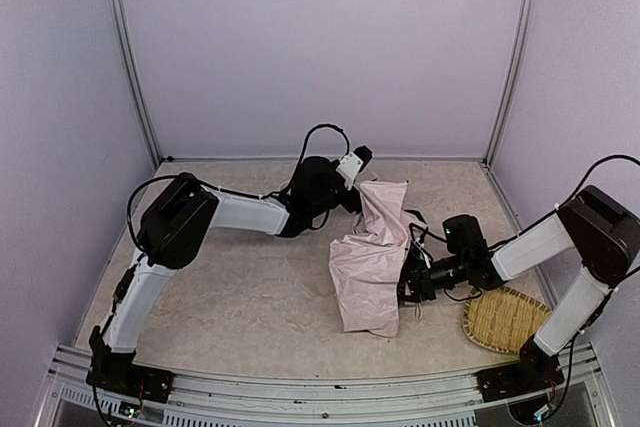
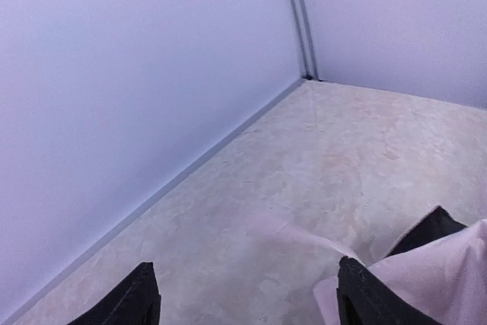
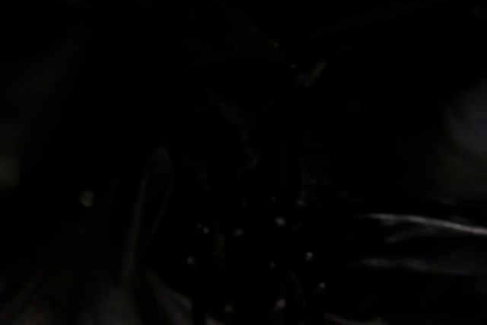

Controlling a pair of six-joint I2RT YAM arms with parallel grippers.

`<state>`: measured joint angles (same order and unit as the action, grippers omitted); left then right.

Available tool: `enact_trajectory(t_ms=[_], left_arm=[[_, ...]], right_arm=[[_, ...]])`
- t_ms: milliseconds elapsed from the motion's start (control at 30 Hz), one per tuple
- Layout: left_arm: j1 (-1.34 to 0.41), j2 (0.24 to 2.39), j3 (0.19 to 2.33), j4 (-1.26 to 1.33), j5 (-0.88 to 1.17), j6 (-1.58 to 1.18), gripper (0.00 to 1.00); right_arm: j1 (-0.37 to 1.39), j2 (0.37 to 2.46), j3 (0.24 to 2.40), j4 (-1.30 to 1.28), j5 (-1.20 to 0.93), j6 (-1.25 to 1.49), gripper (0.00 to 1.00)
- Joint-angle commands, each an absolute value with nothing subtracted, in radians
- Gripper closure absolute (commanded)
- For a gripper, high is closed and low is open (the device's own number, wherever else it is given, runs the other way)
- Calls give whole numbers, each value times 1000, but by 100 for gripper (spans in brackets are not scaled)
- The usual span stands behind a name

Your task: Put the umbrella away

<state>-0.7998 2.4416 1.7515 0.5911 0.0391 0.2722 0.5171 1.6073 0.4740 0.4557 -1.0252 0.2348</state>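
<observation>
Top external: the crumpled pale pink umbrella (image 1: 372,257) lies on the mottled table (image 1: 250,287). The right gripper (image 1: 408,289) is pushed against its edge (grip impossible to judge), near a woven tray (image 1: 505,319). Left wrist: the left gripper (image 2: 247,306) stands spread wide, holding nothing, with fabric beside one finger. Right wrist: near-black, unreadable.

A shallow woven bamboo tray (image 1: 505,319) lies on the beige marbled table (image 1: 250,297), close to its near right corner. 3 pale lilac walls (image 1: 320,47) close the table at the left, the back and the right. 2 metal posts (image 1: 130,57) stand in the back corners. A metal rail (image 1: 330,389) runs along the near edge.
</observation>
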Motion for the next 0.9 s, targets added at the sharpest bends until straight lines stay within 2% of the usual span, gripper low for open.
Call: enact_trajectory(t_ms=[0,167,300,400,567,700,867], left_arm=[[-784,2379,1821,550,-257,211,16],[-752,2326,1880,393,-372,139,2],[-717,2217,1839,320,-377,39,1],[-741,2059,1728,303,-264,54,2],[-832,1792,1431,178,185,113,9],[-923,1727,1198,196,251,167,3],[-983,1765,1131,272,333,185,1]], right_arm=[[519,1701,479,375,-1055,338,100],[469,1757,492,352,-1052,367,100],[432,1804,493,325,-1056,355,100],[428,1809,507,296,-1053,332,100],[430,1795,545,252,-1081,311,100],[467,1780,590,136,-1074,203,100],[522,1780,600,137,-1100,204,100]])
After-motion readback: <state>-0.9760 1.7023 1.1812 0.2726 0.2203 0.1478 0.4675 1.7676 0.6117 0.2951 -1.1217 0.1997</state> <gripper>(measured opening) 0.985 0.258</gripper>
